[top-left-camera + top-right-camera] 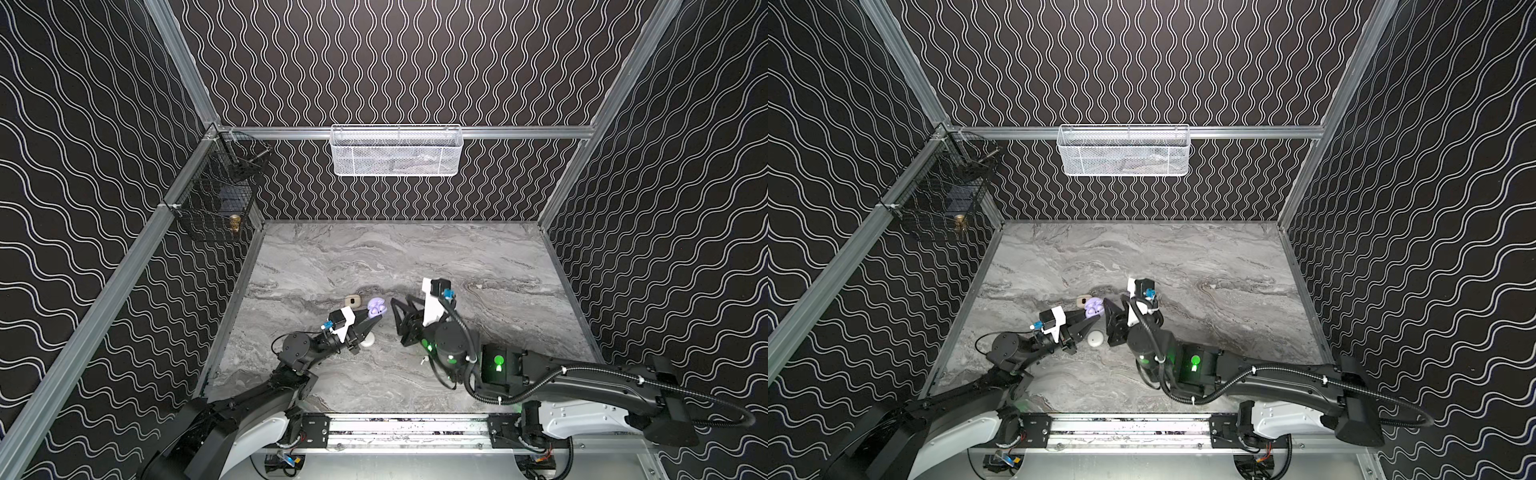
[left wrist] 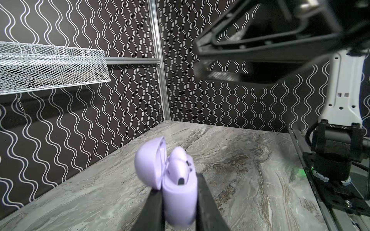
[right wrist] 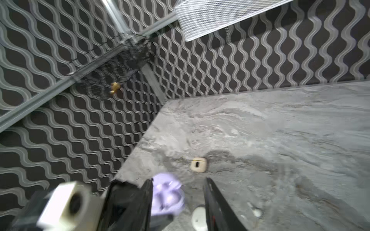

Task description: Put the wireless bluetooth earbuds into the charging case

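A lavender charging case is held upright off the marble table, its lid swung open. My left gripper is shut on the case body. A lavender earbud sits in the case. My right gripper hangs open just to the right of the case and above it, with nothing between its fingers. In the right wrist view the case is blurred next to one finger. A tiny white earbud lies on the table.
A cream case lies just behind the lavender one. A white case lies in front, under the grippers. A white mesh basket hangs on the back wall and a black wire basket on the left wall.
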### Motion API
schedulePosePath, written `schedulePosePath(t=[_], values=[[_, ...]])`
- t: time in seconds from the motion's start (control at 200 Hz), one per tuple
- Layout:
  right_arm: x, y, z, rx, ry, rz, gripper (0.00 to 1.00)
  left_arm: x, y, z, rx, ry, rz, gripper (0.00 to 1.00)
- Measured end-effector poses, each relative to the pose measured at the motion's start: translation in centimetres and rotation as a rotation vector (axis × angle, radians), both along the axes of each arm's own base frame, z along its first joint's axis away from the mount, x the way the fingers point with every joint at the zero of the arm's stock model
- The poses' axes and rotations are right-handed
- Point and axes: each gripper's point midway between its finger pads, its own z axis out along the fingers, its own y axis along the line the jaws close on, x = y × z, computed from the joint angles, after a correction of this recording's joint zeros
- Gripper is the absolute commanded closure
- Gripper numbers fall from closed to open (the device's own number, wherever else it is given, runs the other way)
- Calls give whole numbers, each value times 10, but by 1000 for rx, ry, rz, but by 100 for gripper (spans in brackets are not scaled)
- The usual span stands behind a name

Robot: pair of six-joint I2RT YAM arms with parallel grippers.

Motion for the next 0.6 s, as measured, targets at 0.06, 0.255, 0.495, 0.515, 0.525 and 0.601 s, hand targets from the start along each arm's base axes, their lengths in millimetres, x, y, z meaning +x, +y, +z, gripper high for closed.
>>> schedulePosePath(t=[0.06, 0.255, 0.495, 0.515, 0.525, 0.601], values=[[18, -3, 1, -14, 37, 3, 61, -2, -2, -1, 3, -5, -19, 100], [52, 4, -39, -130, 205, 70, 62, -11, -9, -1, 7, -38, -87, 100], [58, 31, -69, -176, 325, 224, 63, -17, -12, 3, 0, -75, -132, 100], [56, 35, -70, -175, 333, 248, 63, -18, -12, 3, -1, -75, -134, 100], [55, 36, -71, -175, 336, 257, 64, -18, -13, 3, -1, -76, -135, 100], [49, 44, -75, -180, 351, 306, 65, -19, -13, 4, -3, -83, -139, 100]])
